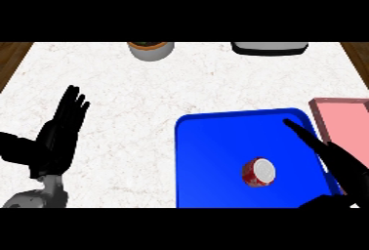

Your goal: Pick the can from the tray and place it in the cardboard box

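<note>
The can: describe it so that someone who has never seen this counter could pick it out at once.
Start from the blue tray on the right half of the pale marbled counter, just left of the pink box. The can stands alone in the tray's lower right part, near the right robot hand. It is the only small round thing there, red with a white top.

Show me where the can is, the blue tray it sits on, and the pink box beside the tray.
can (259, 172), head view, on its pale top face.
blue tray (213, 156), head view, on bare tray floor left of the can.
pink box (346, 128), head view, on its pink inner floor at the right edge.
</note>
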Robot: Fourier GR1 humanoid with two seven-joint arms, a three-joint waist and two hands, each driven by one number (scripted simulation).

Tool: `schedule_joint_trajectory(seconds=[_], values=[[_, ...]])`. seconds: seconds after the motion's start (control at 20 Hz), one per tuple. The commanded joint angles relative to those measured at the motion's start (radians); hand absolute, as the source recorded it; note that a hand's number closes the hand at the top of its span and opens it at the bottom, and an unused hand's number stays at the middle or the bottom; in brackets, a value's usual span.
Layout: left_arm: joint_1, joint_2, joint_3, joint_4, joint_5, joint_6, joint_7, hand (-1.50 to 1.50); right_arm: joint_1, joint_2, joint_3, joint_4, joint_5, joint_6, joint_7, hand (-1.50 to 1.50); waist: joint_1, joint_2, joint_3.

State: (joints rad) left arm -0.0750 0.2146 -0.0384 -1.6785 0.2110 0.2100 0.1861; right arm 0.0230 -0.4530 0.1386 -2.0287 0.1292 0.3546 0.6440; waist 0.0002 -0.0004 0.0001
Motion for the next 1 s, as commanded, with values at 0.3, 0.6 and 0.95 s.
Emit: schedule_joint_trajectory(seconds=[0.3,0.6,0.95], values=[[0.006,-0.024,0.051,0.009,-0.017,-0.059,0.001,0.0,-0.062,0.09,-0.02,0.125,0.134,0.055,-0.047,-1.5,0.001,0.0,0.0],[-0.073,-0.061,0.07,0.115,-0.056,-0.049,-0.037,0.0,0.038,0.142,0.018,0.152,0.247,0.025,-0.153,-1.5,-0.003,0.001,0.0],[-0.037,-0.047,0.093,0.005,-0.036,-0.089,0.059,0.0,-0.081,0.235,0.03,0.181,0.263,0.076,-0.037,-1.5,0.002,0.0,0.0]])
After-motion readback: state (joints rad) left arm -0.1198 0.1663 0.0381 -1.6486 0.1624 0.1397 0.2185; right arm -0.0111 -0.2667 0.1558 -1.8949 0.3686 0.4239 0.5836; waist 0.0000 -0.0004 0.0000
